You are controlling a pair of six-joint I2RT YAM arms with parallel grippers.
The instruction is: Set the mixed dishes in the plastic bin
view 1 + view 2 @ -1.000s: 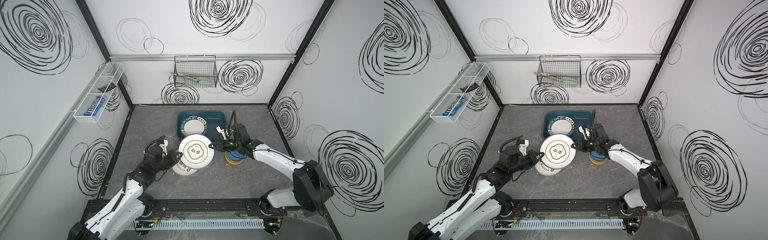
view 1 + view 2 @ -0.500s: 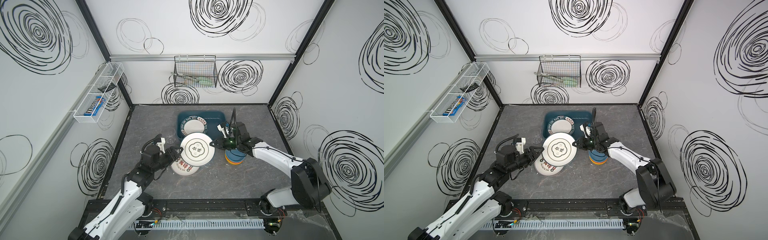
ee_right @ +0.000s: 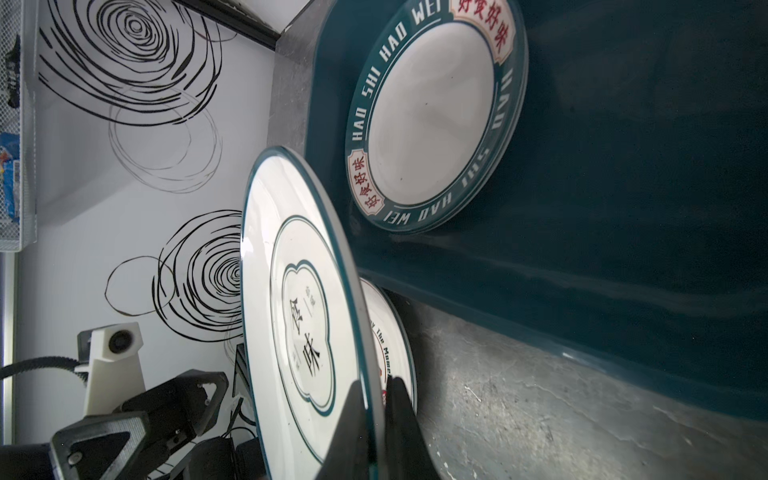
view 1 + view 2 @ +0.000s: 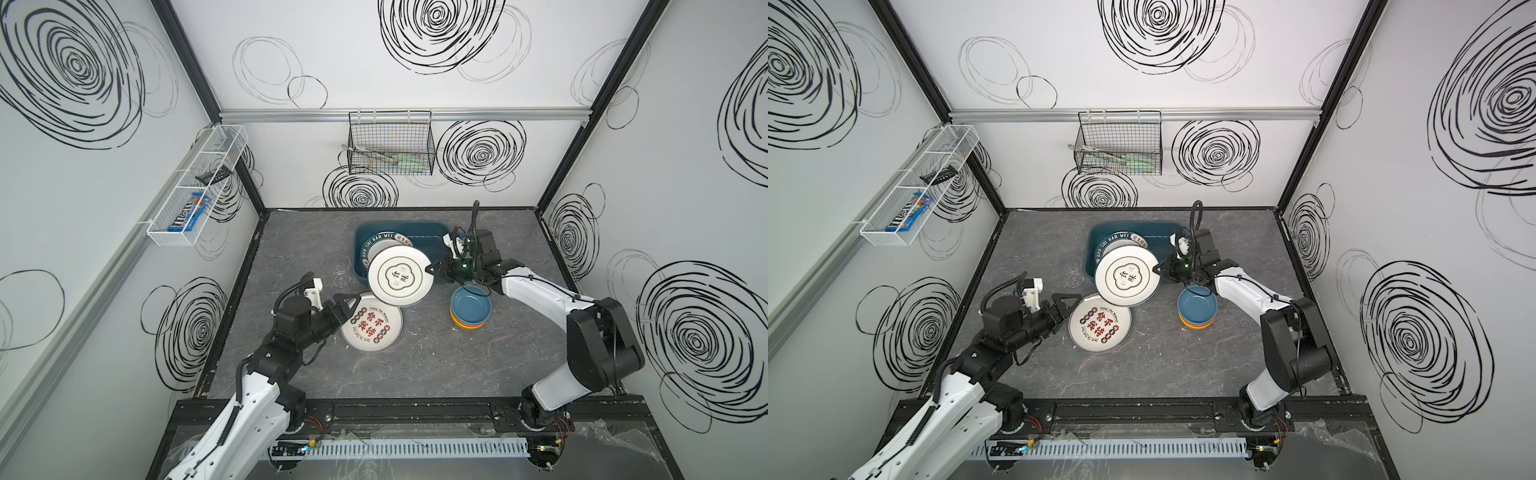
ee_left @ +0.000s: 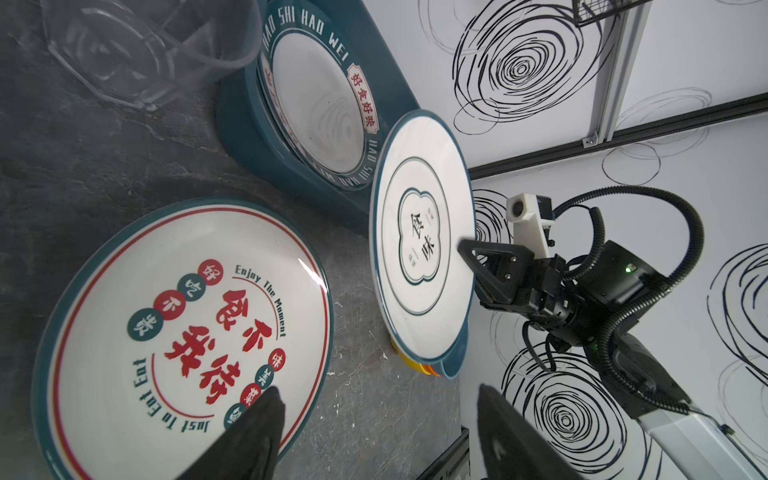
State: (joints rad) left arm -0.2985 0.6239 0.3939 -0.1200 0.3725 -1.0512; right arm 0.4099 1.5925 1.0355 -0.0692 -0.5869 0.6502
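Observation:
A white plate with a dark rim and black characters (image 4: 400, 275) (image 4: 1127, 275) (image 5: 422, 249) (image 3: 299, 311) hangs tilted over the near edge of the dark teal plastic bin (image 4: 432, 232) (image 4: 1163, 230) (image 5: 241, 120) (image 3: 623, 166). My right gripper (image 4: 432, 268) (image 4: 1158, 268) (image 3: 376, 399) is shut on its rim. Another plate (image 4: 374, 243) (image 5: 316, 112) (image 3: 432, 124) lies in the bin. A red-lettered plate (image 4: 372, 328) (image 4: 1100, 328) (image 5: 187, 328) lies on the table. My left gripper (image 4: 353, 306) (image 4: 1071, 306) (image 5: 378, 392) stands open and empty at its left edge.
A stack of small bowls, blue on top (image 4: 471, 307) (image 4: 1197, 308), sits right of the plates under the right arm. A clear cup (image 4: 341, 270) (image 4: 1073, 274) (image 5: 137, 54) stands left of the bin. A black wire basket (image 4: 390, 145) hangs on the back wall.
My left gripper has opened, let go of the raised plate's left rim and drawn back to the left. The right gripper alone now holds the plate, shifted slightly toward the bin.

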